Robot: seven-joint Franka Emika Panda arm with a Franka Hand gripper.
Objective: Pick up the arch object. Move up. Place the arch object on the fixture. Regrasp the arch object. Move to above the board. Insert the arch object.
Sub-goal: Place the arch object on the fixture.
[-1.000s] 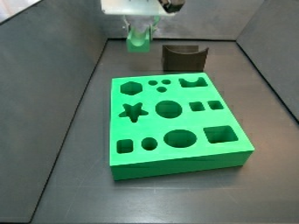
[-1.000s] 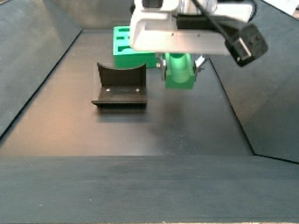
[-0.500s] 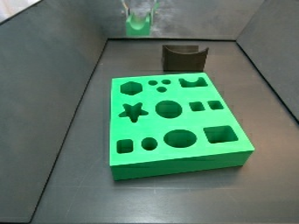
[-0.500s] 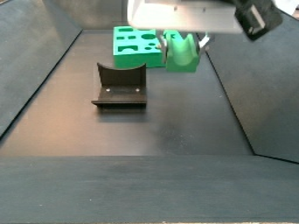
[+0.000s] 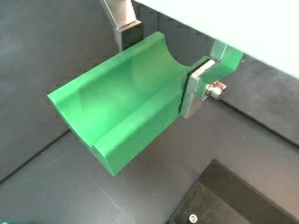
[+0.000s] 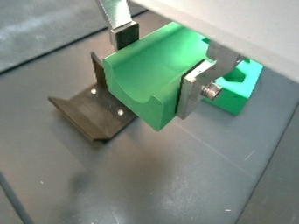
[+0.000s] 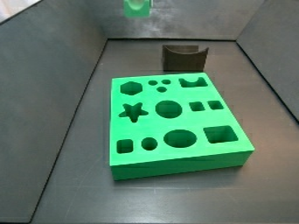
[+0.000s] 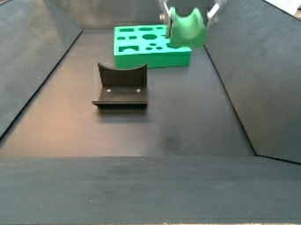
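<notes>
Gleaming light-green arch object (image 5: 122, 109), curved channel up, between claw (image 5: 163, 52) plates.

Hand (image 6: 152, 63) w/ green arch (image 6: 149, 77) clamped in it hangs high above the floor, nothing under it but air. The fixture (image 8: 120, 86) is the only upright obstacle, on the floor just beside the board's (image 7: 177, 126) end, small gap between. Board is low & flat; its top is bare. Dark floor (image 8: 153, 132) on the fixture's far side from the board is open; sloped walls (image 7: 59, 79) close both sides.
</notes>
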